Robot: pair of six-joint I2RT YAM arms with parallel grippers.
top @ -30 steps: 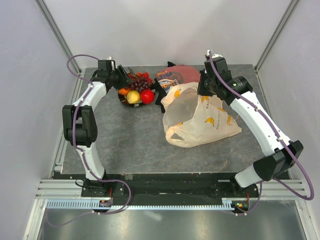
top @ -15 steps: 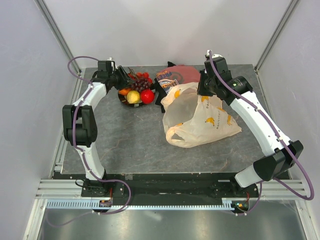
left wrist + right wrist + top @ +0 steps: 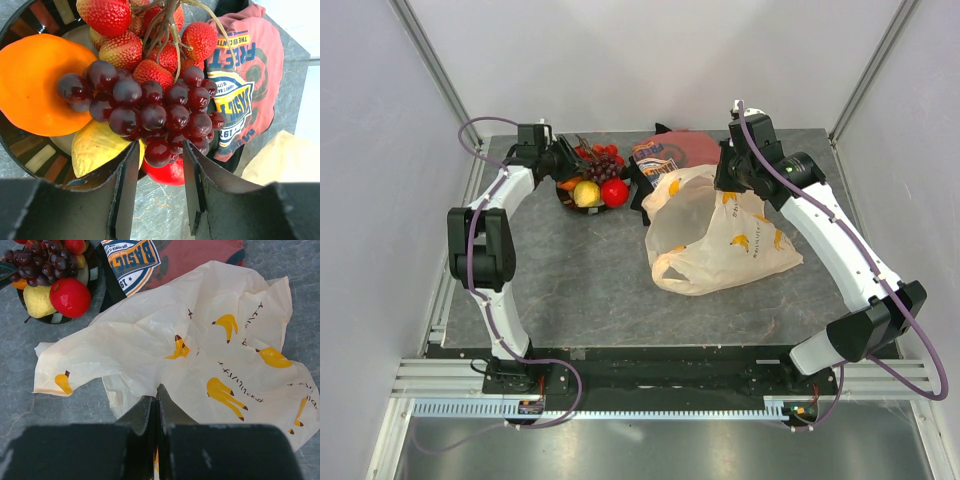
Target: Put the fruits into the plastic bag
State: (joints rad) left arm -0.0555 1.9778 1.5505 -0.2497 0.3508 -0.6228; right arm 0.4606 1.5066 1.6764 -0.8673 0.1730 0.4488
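Observation:
The fruits lie heaped on a dark plate (image 3: 563, 196) at the back left: red apple (image 3: 614, 192), yellow pear (image 3: 586, 194), orange (image 3: 566, 183), dark purple grapes (image 3: 604, 165) and red berries (image 3: 590, 152). My left gripper (image 3: 160, 150) is at the plate, open, its fingers either side of the lowest grapes (image 3: 150, 112) with a little gap on both sides. Beyond its tips are the orange (image 3: 30, 85), pear (image 3: 95, 147) and apple (image 3: 170, 172). The banana-print plastic bag (image 3: 720, 235) lies mid-right. My right gripper (image 3: 156, 392) is shut on the bag's film (image 3: 200, 350), holding its upper edge raised.
A red-and-black printed cloth (image 3: 665, 150) lies folded behind the bag, right of the plate. Metal frame posts and white walls close in the table's back and sides. Grey stone tabletop (image 3: 580, 280) shows in front of the plate and bag.
My left gripper's jaws have narrowed a little around the grapes. The right arm and the bag have not moved.

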